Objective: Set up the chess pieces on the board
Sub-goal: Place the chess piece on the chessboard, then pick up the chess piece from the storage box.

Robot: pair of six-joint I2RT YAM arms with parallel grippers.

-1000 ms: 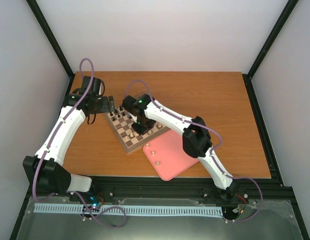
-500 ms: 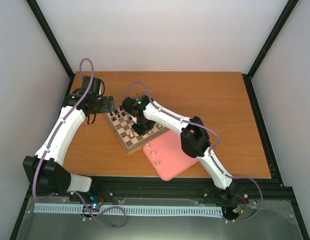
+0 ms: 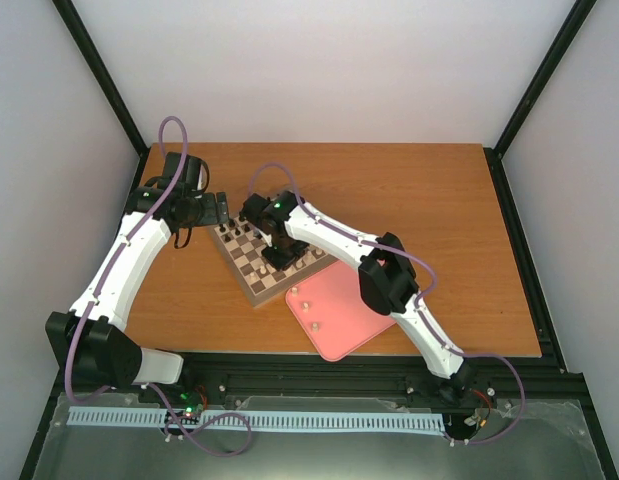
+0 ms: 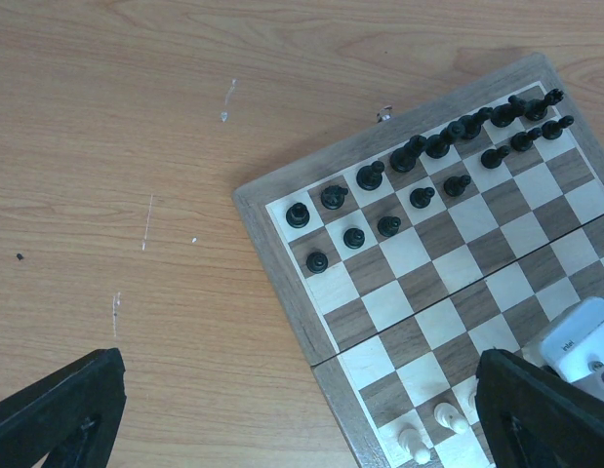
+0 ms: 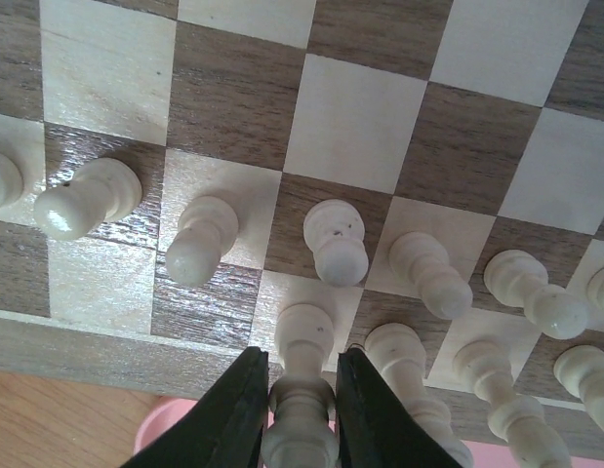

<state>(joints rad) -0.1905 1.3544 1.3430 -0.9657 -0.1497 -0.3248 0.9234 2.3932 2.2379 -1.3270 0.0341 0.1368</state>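
Now my right gripper (image 5: 295, 395) straddles a smooth, turned cream chess piece (image 5: 303, 336), upright at the checkered wooden board's (image 5: 233, 97) edge row.

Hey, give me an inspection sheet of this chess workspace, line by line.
Surface: wooden table, faint pale marks beside the board.
Job's things: chess pieces in two rows at the board's tray-side edge; three pale pieces on the pink tray; dark pieces lined up opposite.
Clutter: nothing seen.
Grippers: right gripper part open around a pale piece in the back row; left gripper open by the board's dark-piece end.
Cables: purple cables loop along both arms.
Surroundings: white walls, black frame posts.
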